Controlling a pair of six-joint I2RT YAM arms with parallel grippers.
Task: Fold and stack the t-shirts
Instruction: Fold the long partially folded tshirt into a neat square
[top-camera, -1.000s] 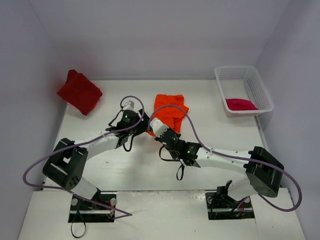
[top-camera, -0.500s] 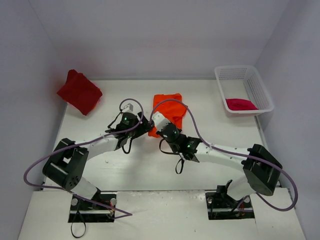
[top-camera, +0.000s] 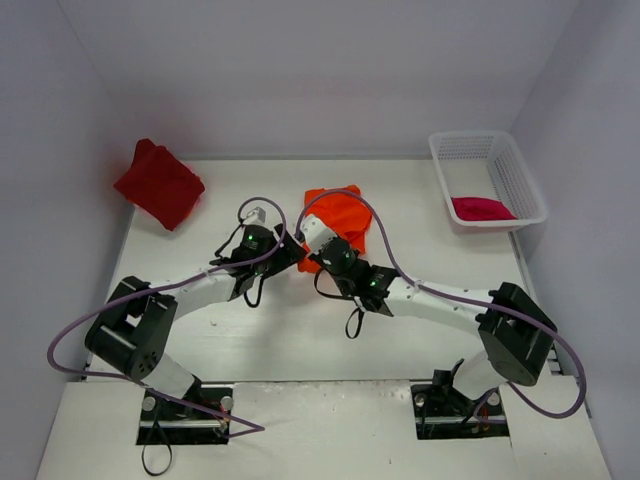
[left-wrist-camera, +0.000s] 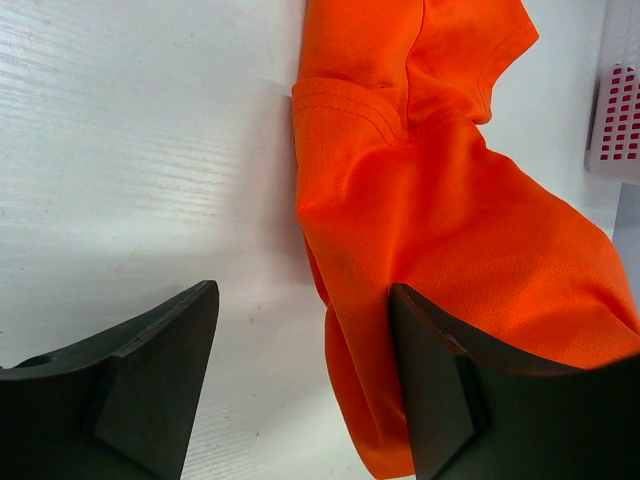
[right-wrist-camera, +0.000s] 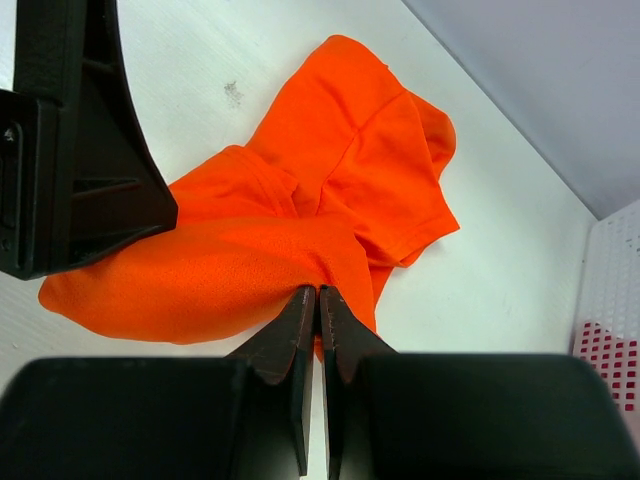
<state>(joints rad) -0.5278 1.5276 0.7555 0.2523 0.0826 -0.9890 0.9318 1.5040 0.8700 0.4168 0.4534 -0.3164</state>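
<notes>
Two arms meet at the orange shirt (top-camera: 342, 214), mid-worktop (top-camera: 280, 335).
Right jaws are pinched tight on a fold, apparently to lift or drag it flat. The left jaws stand apart, straddling the shirt's edge, seemingly ready for a second hold but gripping nothing. The red shirt (top-camera: 160, 185) lies at the far left corner and the pink shirt (top-camera: 482, 208) in the basket (top-camera: 525, 185), both well clear. Only the arms crowd each other.
</notes>
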